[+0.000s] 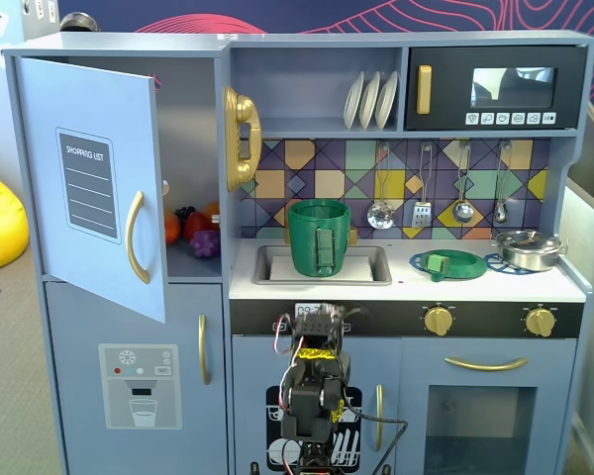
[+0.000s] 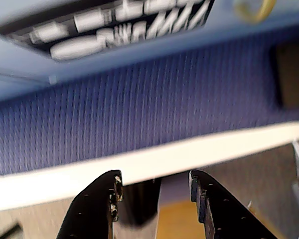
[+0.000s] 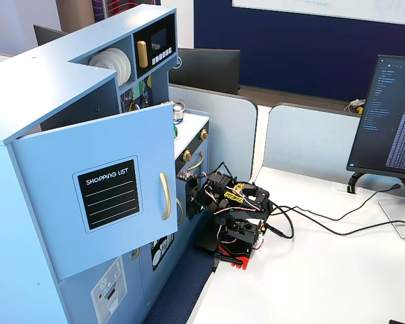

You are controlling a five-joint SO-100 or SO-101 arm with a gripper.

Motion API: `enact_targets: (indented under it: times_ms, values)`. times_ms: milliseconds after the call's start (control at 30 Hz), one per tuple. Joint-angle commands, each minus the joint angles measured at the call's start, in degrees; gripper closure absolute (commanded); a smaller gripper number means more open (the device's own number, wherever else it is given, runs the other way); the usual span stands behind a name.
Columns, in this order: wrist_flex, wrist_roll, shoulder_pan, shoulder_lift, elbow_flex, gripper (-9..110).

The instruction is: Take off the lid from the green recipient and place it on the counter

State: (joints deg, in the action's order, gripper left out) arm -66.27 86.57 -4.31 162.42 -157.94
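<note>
The green recipient (image 1: 318, 237) stands upright in the grey sink (image 1: 366, 267) with no lid on it, its strap handle facing the camera. The lid (image 1: 453, 263) lies flat on the white counter (image 1: 406, 287) to the right of the sink, over a blue burner ring, with its knob up. My arm (image 1: 312, 388) is folded low in front of the kitchen's lower doors, well below the counter; it also shows in another fixed view (image 3: 233, 212). In the wrist view my gripper (image 2: 154, 185) is open and empty, facing a white table edge and blue carpet.
A shiny steel pan (image 1: 523, 249) sits at the counter's right end. The fridge door (image 1: 94, 183) hangs open to the left and hides the pot and lid in the side fixed view. Cables (image 3: 324, 226) trail across the white table behind the arm, near a monitor (image 3: 391, 121).
</note>
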Motion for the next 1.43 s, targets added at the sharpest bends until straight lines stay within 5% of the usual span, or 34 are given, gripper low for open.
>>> enact_targets:
  times_ms: [0, 533, 1400]
  values:
    - [2.9, -1.4, 1.9, 2.0, -4.9, 94]
    - [-21.2, -1.1, 2.2, 19.7, -13.8, 94]
    - [-21.4, 0.2, 0.4, 19.7, -13.8, 91]
